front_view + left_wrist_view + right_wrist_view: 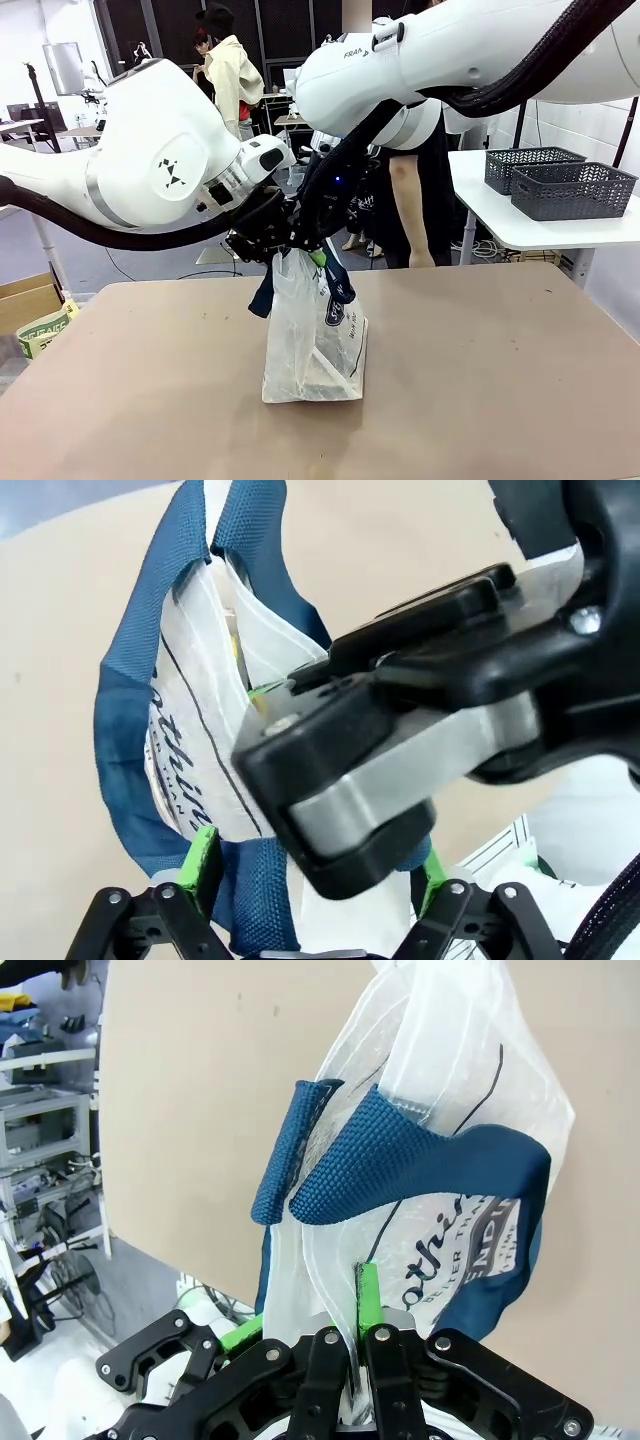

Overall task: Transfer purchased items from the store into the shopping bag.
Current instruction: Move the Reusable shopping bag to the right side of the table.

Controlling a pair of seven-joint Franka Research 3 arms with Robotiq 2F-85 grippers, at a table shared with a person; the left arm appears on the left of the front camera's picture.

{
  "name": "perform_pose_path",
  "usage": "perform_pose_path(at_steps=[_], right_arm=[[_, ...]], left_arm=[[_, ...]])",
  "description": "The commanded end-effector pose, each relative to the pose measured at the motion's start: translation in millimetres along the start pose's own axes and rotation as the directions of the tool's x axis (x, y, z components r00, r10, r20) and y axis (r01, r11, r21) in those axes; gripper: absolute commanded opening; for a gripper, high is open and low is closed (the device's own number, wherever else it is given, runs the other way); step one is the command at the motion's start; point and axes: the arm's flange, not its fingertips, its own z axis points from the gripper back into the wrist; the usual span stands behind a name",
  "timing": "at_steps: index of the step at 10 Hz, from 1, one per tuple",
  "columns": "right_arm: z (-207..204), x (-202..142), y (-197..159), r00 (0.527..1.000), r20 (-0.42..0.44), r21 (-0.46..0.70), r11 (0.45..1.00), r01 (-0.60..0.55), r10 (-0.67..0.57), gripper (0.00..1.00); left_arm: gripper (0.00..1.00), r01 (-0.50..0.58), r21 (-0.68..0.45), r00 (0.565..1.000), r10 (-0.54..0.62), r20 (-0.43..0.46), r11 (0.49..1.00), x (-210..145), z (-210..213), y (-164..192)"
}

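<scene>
The shopping bag point(315, 345), translucent white plastic with navy handles and an oval logo, stands upright on the middle of the table. My right gripper point(365, 1312) is shut on the plastic at the bag's top rim, beside a navy handle point(400, 1165). From the left, my left gripper point(318, 865) stands open, its green pads point(205, 855) wide apart around the rim and the other navy handle point(130, 670). The right gripper point(400, 750) crosses close in front of it. In the front view both grippers meet above the bag's mouth point(300, 255). The purchased items are out of view.
The brown table point(500, 380) is bare around the bag. A white side table at the back right carries two dark grey mesh baskets point(570, 185). A person point(410, 200) stands beyond the far edge. Cardboard boxes point(30, 305) sit on the floor at the left.
</scene>
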Motion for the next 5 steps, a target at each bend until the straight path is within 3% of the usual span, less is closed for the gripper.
perform_pose_path(at_steps=[1, 3, 4, 5], right_arm=[[-0.3, 4.4, 4.4, 1.0, 0.008, 0.018, 1.0, 0.008, -0.008, 0.0], [-0.8, 4.5, 4.0, 1.0, 0.005, 0.02, 1.0, 0.006, -0.006, 0.0], [-0.3, 4.4, 3.3, 1.0, 0.003, 0.024, 1.0, 0.007, -0.007, 0.0], [0.1, 4.0, 3.8, 1.0, 0.003, 0.027, 1.0, 0.006, -0.006, 0.0]], left_arm=[[0.53, -0.006, 0.026, 1.0, 0.006, -0.003, 1.0, 2.1, 4.5, -6.8], [0.13, -0.012, 0.042, 1.0, 0.012, 0.009, 0.999, 0.2, 8.0, -7.3], [0.0, -0.016, 0.047, 1.0, 0.015, 0.012, 0.999, -0.6, 9.1, -7.4], [0.0, -0.017, 0.053, 1.0, 0.017, 0.013, 0.998, -3.0, 10.9, -7.8]])
